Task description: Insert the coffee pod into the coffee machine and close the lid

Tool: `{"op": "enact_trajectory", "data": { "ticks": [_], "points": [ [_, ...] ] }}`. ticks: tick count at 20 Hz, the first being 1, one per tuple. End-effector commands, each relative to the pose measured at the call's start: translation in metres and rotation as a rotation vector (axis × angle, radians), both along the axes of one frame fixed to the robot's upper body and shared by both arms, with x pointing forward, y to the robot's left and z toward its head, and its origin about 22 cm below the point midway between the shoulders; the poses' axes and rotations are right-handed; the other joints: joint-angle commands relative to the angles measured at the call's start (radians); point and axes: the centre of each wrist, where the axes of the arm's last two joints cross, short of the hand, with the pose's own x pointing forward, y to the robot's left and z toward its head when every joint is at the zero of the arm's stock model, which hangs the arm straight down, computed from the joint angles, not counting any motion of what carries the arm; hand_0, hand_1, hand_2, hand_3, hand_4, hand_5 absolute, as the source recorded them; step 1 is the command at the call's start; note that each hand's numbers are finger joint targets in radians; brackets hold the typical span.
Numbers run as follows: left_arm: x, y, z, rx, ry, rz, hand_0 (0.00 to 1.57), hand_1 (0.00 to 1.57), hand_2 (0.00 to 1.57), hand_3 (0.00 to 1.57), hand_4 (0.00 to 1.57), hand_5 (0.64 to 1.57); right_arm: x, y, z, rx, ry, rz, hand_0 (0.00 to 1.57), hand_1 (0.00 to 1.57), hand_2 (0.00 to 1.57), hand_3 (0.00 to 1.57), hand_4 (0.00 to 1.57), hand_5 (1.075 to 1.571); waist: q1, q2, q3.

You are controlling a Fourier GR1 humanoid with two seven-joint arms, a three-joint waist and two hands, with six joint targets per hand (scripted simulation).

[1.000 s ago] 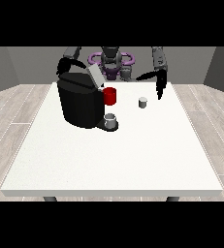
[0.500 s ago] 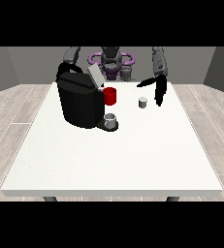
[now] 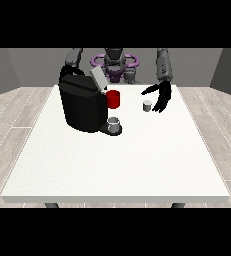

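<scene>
A black coffee machine (image 3: 84,105) stands on the left half of the white table (image 3: 117,155), its grey lid (image 3: 98,78) tilted up and open. A small grey coffee pod (image 3: 147,105) stands upright on the table to the machine's right. The hand at the view's right (image 3: 160,96) hangs just right of the pod, fingers straight and pointing down, thumb stretched over towards the pod; it holds nothing. The hand at the view's left is partly hidden behind the machine; its upper part and arm (image 3: 73,59) show.
A red pod holder juts from the machine's right side. A grey cup (image 3: 114,124) sits on the machine's drip tray. The near half of the table is bare white surface.
The hand at the view's right has come down and leftwards towards the pod, from beside it to almost touching it. Machine, lid and pod have not moved.
</scene>
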Motion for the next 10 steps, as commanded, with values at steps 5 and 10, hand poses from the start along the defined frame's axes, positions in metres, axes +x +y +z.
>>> {"op": "enact_trajectory", "data": {
  "ticks": [5, 10],
  "points": [
    [0.011, 0.021, 0.007, 0.185, 0.021, -0.016, 0.57, 0.57, 0.7, 0.41, 0.0, 1.571, 0.011, 0.006, 0.019, -0.003, -0.025, 0.027, 0.0, 0.0, 0.0, 0.0, 0.47, 1.571, -0.042, 0.032, -0.0002],
    [0.013, -0.009, -0.002, 0.249, -0.034, -0.057, 0.67, 0.67, 0.81, 0.55, 0.0, 1.571, 0.003, 0.0, -0.012, -0.003, 0.022, 0.025, 0.0, 0.0, 0.0, 0.0, 0.52, 1.571, -0.012, 0.008, 0.0002]
  ]
}}
